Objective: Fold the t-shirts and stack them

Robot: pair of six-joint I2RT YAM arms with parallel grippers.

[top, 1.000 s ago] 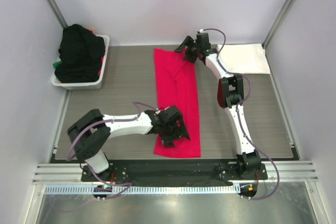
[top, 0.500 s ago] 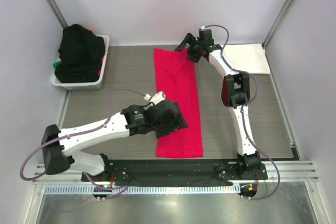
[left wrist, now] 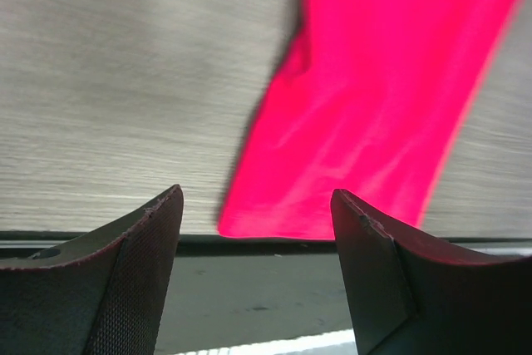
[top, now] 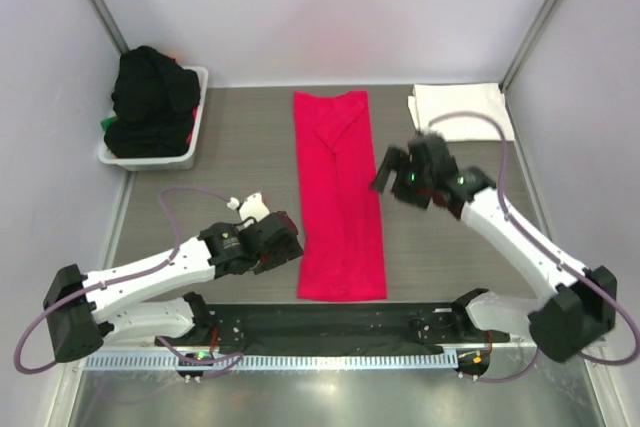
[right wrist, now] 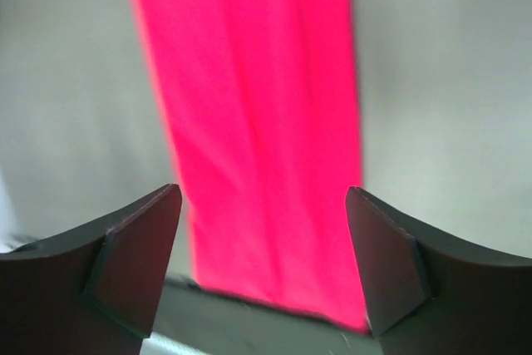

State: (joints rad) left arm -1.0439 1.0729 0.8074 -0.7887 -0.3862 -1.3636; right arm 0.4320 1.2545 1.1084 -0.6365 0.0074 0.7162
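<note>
A bright pinkish-red t-shirt (top: 338,197) lies folded into a long narrow strip down the middle of the table. It also shows in the left wrist view (left wrist: 374,106) and the right wrist view (right wrist: 258,122). My left gripper (top: 288,247) is open and empty, just left of the strip's near end; in its wrist view (left wrist: 258,276) the jaws stand wide apart. My right gripper (top: 388,179) is open and empty, just right of the strip's middle, above the table (right wrist: 262,276). A white t-shirt (top: 460,107) lies folded at the back right. A black t-shirt (top: 150,102) is heaped in the basket.
The white slotted basket (top: 195,142) stands at the back left, with green cloth (top: 106,125) peeking out beside the black heap. A black strip (top: 330,322) runs along the table's near edge. Grey walls close in on both sides.
My left gripper has drawn back left off the shirt's near end. My right gripper has left the shirt's far end and come nearer, to the right of the strip. The strip lies flat.
</note>
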